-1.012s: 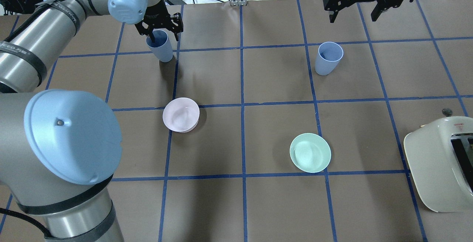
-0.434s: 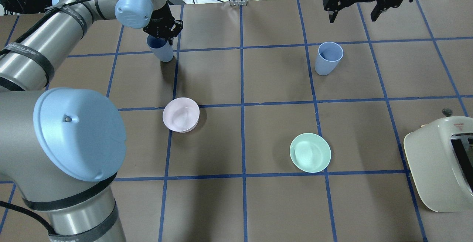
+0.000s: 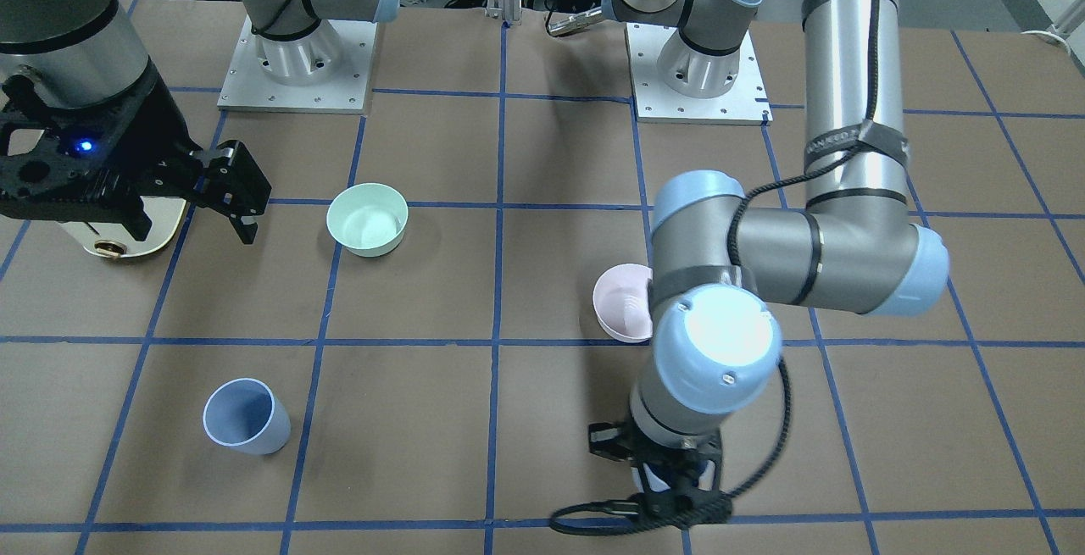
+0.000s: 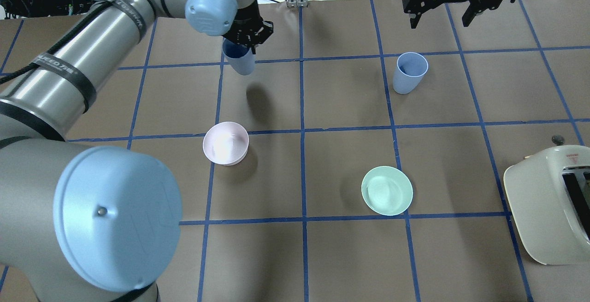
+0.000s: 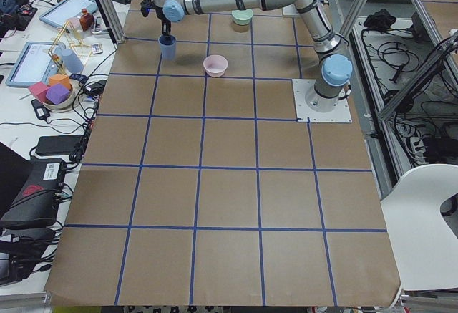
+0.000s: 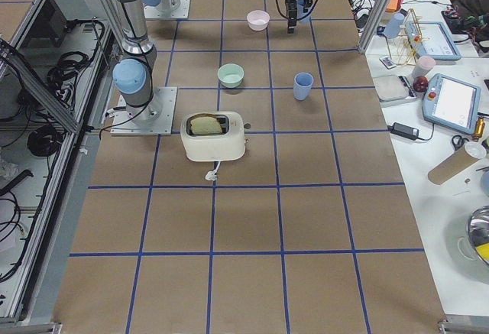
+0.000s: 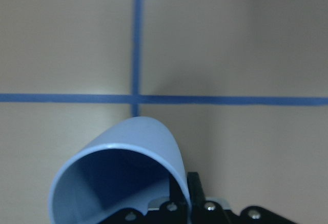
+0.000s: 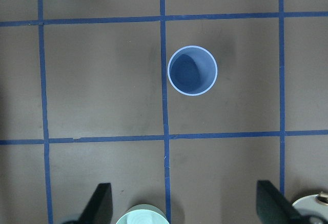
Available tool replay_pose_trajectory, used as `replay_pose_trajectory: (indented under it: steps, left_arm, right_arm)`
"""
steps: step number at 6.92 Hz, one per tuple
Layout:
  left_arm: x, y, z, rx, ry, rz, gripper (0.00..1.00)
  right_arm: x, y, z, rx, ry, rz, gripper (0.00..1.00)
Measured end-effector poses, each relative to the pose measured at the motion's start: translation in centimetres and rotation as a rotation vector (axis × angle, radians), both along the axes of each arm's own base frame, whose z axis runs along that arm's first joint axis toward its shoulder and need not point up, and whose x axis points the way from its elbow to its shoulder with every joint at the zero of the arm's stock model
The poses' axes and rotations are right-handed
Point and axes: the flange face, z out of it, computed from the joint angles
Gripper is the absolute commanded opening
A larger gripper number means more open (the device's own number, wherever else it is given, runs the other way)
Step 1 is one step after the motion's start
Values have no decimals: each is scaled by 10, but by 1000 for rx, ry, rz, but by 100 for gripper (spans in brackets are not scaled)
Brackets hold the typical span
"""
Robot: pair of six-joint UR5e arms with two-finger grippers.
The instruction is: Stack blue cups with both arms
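Observation:
My left gripper (image 4: 245, 37) is shut on one blue cup (image 4: 239, 61) by its rim and holds it above the table, its shadow on the mat below. The left wrist view shows this cup (image 7: 123, 175) close up, mouth toward the camera, one finger inside it. In the front-facing view the left gripper (image 3: 670, 487) is low and mostly hidden by the wrist. The other blue cup (image 4: 410, 72) stands upright and empty at the far right; it also shows in the front-facing view (image 3: 244, 417) and the right wrist view (image 8: 192, 70). My right gripper (image 4: 454, 11) hangs open and empty, high, beyond that cup.
A pale pink bowl (image 4: 226, 143) and a mint-green bowl (image 4: 386, 190) sit mid-table. A cream toaster (image 4: 548, 205) stands at the right edge. Blue tape lines grid the brown mat. Clutter lies beyond the far table edge.
My left gripper has closed on the cup, lifted it off the table and carried it to the right. The right arm and the other cup have not moved.

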Motion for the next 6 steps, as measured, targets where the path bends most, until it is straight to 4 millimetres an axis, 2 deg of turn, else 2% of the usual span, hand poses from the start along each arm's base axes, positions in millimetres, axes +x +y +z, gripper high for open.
replay_pose_trajectory:
  steps: [1,2,3,4,6]
  left_arm:
    - [-46,21,-13,10,7,25,0]
    - [-76,38,-25,27,8,26,0]
    - [-96,53,-34,46,16,12,0]
    - [-105,61,-40,63,36,0,99]
    - [-106,67,-43,71,49,-6,100]
  right_arm:
    - [0,0,0,0,0,0,100]
    - [0,0,0,1,1,0,100]
    - [0,0,0,1,1,0,100]
    - [0,0,0,1,1,0,100]
    - [0,0,0,0,2,-1,100]
